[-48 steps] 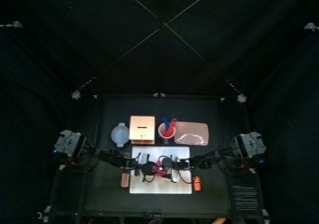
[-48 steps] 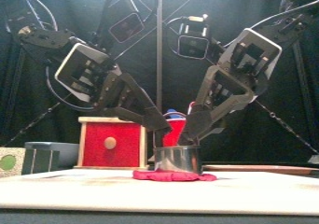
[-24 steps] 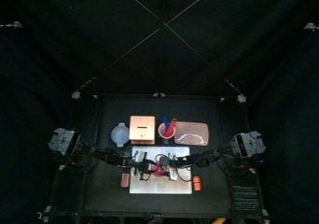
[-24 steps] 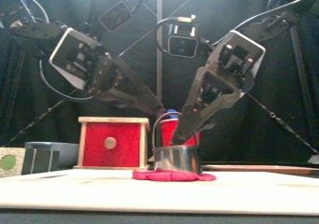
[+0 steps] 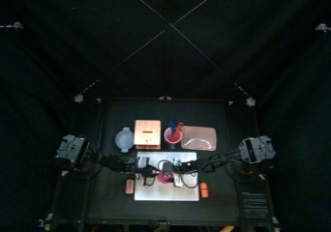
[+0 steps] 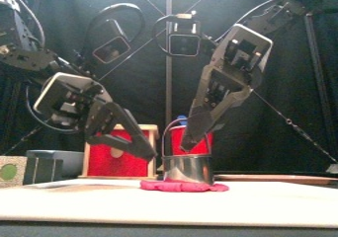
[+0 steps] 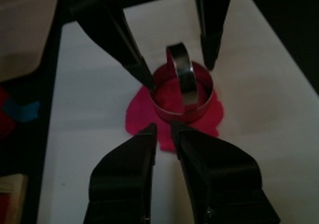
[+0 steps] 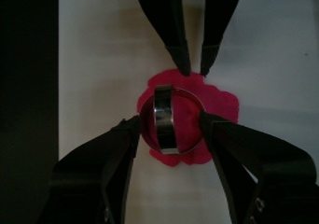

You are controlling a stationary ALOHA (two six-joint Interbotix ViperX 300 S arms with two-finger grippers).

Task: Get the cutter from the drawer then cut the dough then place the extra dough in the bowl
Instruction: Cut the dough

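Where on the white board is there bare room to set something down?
Bare board flanks the dough on both sides, and a strip runs before it to the board's front edge. The middle is crowded: the cutter stands on the dough, the right tool grips it, and the left tool hovers close beside.

Light falls from above onto the table, so the white cutting board (image 5: 165,189) is the one bright patch in the top view, while the black curtains (image 5: 77,62) around it stay dim and nearly featureless. In the front view the metal cutter (image 6: 191,168) carries soft highlights on its wall. The board looks brighter in the right wrist view than in the left, and the dough (image 8: 225,103) shows no glare.
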